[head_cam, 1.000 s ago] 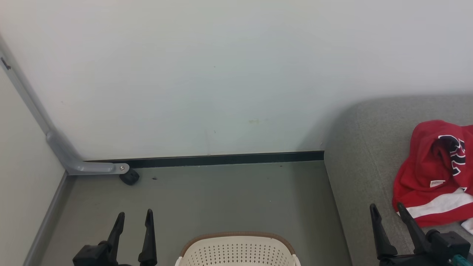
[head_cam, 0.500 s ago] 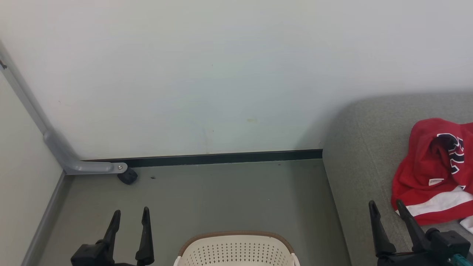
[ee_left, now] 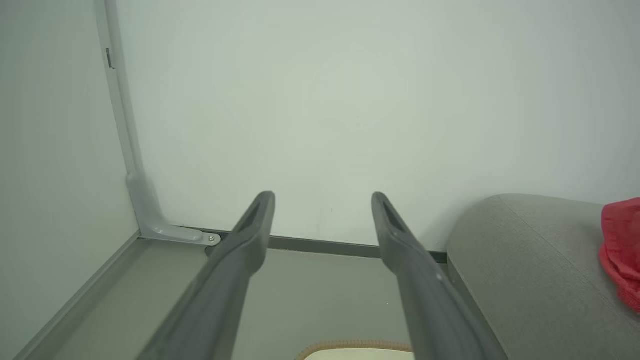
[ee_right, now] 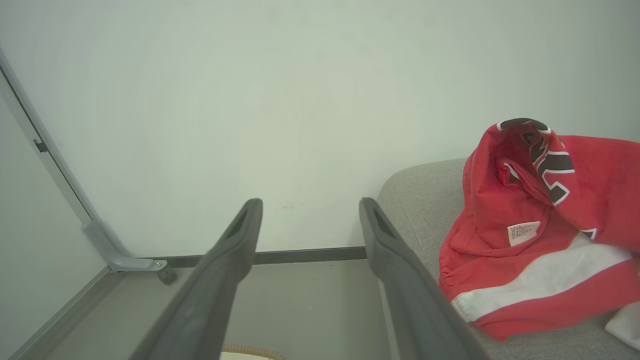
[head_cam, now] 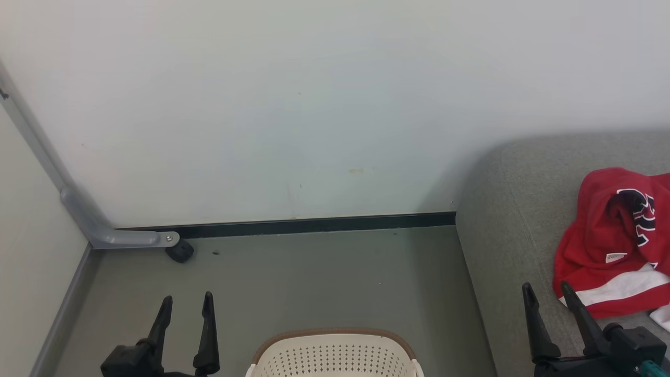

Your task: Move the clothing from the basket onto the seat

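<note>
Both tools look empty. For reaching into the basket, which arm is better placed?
Left, probably: the left tool hangs open closer to the basket, over floor; the right tool, also open, is farther off, over the seat beside the clothing. The basket's inside is hidden.

clothing (ee_right: 482, 200) lettering (ee_right: 552, 165) folded, label (ee_right: 523, 232) tiny (neither legible)

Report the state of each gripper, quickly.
Left gripper: jaws open, holding nothing.
Right gripper: jaws open, holding nothing.
</note>
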`<state>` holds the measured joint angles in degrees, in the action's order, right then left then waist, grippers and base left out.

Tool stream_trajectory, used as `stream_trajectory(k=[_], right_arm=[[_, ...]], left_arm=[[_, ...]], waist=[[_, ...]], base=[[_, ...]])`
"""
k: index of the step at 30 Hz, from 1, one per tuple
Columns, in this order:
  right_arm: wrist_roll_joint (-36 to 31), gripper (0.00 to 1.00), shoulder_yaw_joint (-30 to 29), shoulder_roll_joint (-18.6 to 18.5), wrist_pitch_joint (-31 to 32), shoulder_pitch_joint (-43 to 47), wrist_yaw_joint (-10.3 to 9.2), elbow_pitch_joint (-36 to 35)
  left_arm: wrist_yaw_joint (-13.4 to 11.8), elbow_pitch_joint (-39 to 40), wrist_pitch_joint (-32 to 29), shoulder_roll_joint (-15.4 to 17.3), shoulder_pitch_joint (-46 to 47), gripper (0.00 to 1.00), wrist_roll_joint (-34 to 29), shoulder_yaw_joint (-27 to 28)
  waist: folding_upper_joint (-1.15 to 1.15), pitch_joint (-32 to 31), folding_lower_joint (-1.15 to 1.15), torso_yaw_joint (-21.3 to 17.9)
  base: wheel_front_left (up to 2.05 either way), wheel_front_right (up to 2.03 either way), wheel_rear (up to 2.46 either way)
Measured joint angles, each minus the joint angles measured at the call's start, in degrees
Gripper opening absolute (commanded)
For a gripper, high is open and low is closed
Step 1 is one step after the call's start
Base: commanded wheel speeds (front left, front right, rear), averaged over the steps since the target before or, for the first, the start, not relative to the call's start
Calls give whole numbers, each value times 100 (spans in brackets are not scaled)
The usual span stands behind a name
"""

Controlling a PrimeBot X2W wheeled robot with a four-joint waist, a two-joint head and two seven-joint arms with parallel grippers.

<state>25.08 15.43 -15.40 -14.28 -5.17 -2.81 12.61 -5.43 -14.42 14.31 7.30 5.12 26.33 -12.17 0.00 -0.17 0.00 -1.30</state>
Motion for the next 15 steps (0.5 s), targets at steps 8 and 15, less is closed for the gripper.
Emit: stream_trajectory(k=[8, 15], right_arm=[[-37, 0, -29, 140, 11, 101, 60, 198], [134, 0, -69, 276, 93, 311, 65, 403]], left_arm=[[91, -187, -9, -46, -106, 0, -83, 24], [109, -367, -81, -73, -310, 0, 58, 62]], waist=[[0, -7, 0, -6], [0, -6, 0, -2]], base=[[0, 0, 0], [0, 0, 0]])
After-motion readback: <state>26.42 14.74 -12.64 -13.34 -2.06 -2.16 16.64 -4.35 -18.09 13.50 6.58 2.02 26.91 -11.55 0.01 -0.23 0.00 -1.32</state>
